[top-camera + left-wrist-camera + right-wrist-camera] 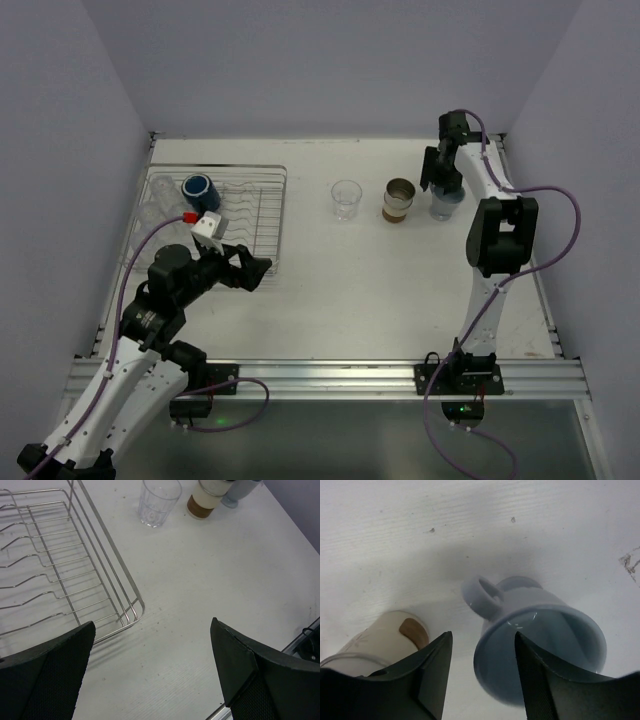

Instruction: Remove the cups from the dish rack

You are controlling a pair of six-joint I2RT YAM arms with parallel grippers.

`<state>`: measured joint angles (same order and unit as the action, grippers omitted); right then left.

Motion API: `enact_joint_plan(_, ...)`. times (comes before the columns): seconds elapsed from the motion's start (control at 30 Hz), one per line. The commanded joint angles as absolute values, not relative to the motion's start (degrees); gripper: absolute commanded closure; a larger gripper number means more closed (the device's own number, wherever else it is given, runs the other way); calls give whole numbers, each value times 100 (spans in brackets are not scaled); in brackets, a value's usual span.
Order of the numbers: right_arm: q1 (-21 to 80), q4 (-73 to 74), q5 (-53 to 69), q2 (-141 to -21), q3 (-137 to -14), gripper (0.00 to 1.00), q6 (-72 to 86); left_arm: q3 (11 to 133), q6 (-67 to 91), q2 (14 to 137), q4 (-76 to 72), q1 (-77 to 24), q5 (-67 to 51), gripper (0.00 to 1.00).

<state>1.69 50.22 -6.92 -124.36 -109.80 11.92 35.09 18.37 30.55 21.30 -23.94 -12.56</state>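
The silver wire dish rack [262, 205] stands at the far left and holds a dark blue mug [200, 188] and clear tumblers [160, 196]. On the table stand a clear cup [346, 199], a brown-tan cup [399, 200] and a pale blue cup [445, 205]. My right gripper [440, 183] hangs over the pale blue cup [540, 640], jaws open astride its rim beside the handle, with a gap showing at the left finger. My left gripper [262, 270] is open and empty over bare table by the rack's near right corner [132, 615].
The left wrist view shows the clear cup [157, 502], the tan cup [206, 501] and the pale blue cup [240, 491] far ahead. The tan cup [375, 640] stands close to my right gripper's left finger. Walls enclose the table; a metal rail [330, 378] runs along the front.
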Motion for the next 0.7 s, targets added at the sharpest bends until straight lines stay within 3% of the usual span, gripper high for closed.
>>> enact_joint_plan(0.0,149,4572,-458,-11157,-10794,42,1362,3612,1688,3164,2048,-2285,-986,0)
enact_joint_plan(0.33,158,2181,843,-8204,-7868,36,2064,4525,2109,3603,2268,-2285,1984,0)
enact_joint_plan(0.57,211,-200,2776,-6384,-5435,36,3251,5080,2206,4973,2013,-2022,2917,0)
enact_joint_plan(0.67,281,-439,3111,-6170,-5125,36,3296,5203,2258,5343,1872,-1366,2682,0)
